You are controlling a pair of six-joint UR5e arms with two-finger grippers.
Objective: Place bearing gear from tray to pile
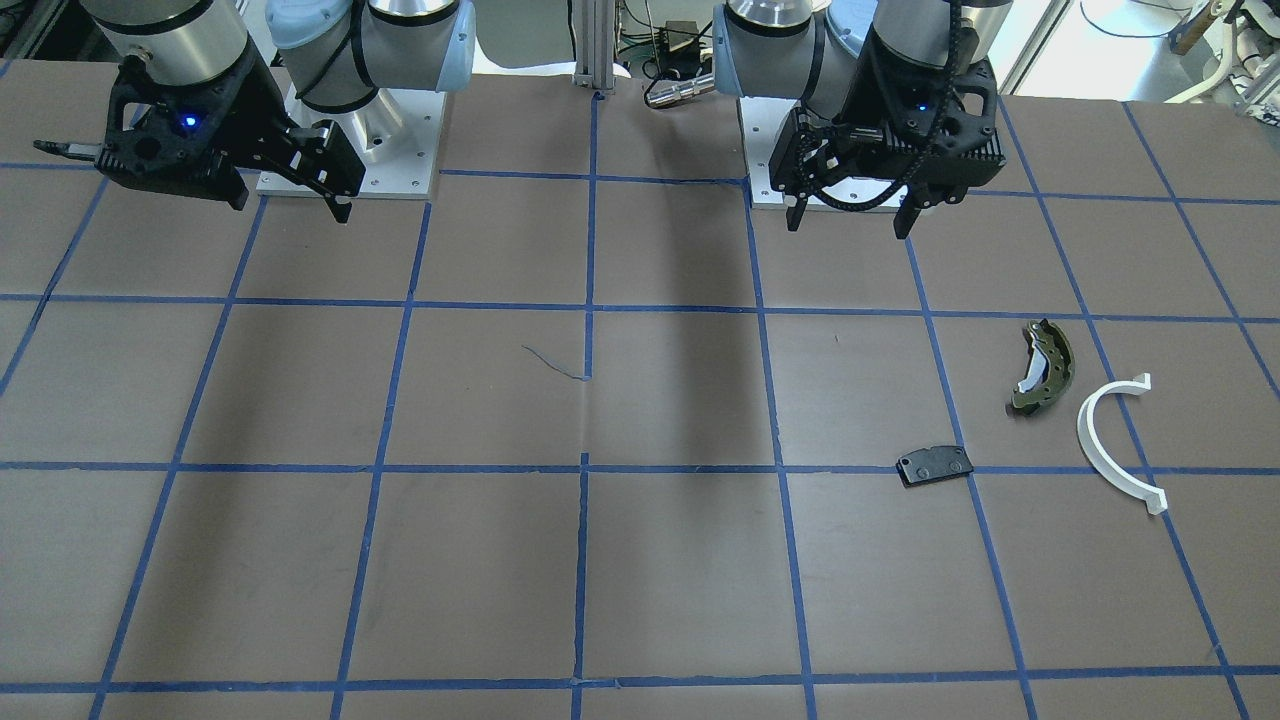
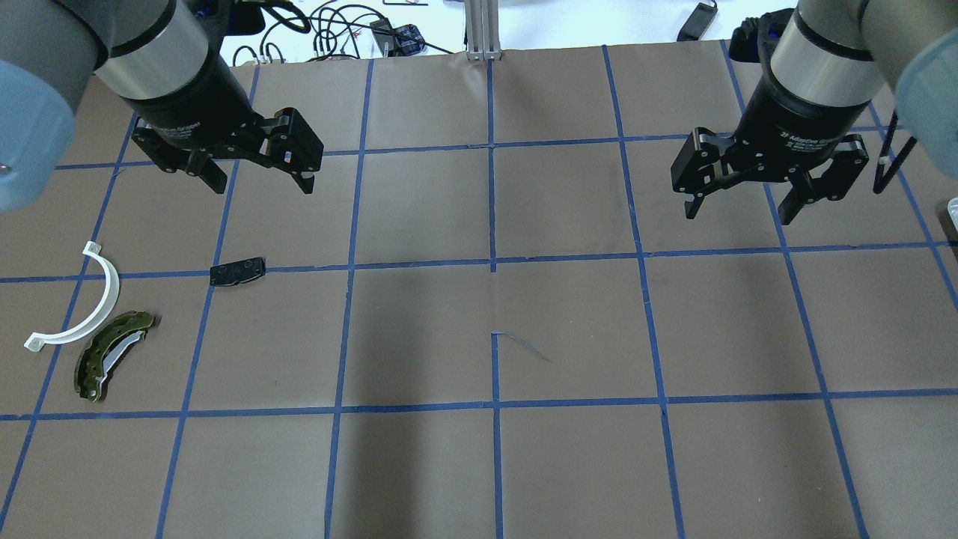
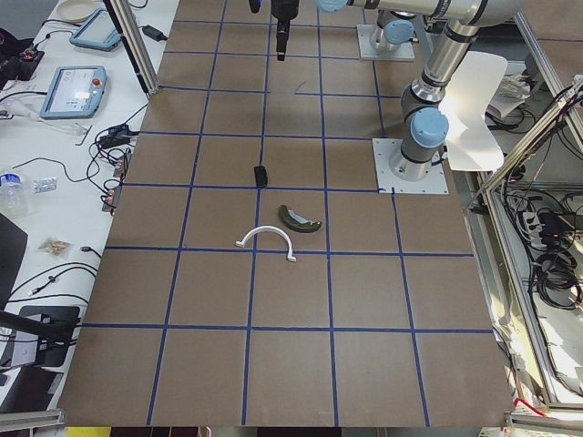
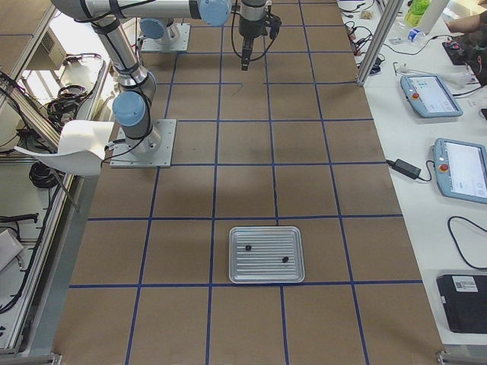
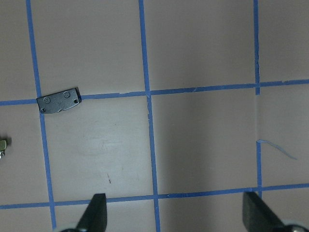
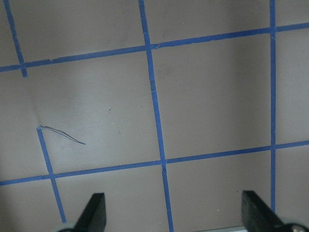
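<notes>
The pile lies on the table's left side: a flat black pad [image 2: 237,270], an olive-green curved shoe [image 2: 112,355] and a white half-ring [image 2: 78,299]; they also show in the front view as pad [image 1: 935,465], shoe [image 1: 1043,366] and half-ring [image 1: 1115,440]. The silver tray [image 4: 266,274] shows whole only in the exterior right view, with two small dark parts [image 4: 247,248] on it, too small to identify. My left gripper [image 2: 262,183] hangs open and empty above the table, beyond the pad [image 5: 59,100]. My right gripper [image 2: 739,215] hangs open and empty on the other side.
The brown table surface carries a blue tape grid [image 2: 492,262]. The two arm bases [image 1: 350,150] stand at the robot's edge. Benches with teach pendants [image 4: 430,95] and cables run along the operators' side.
</notes>
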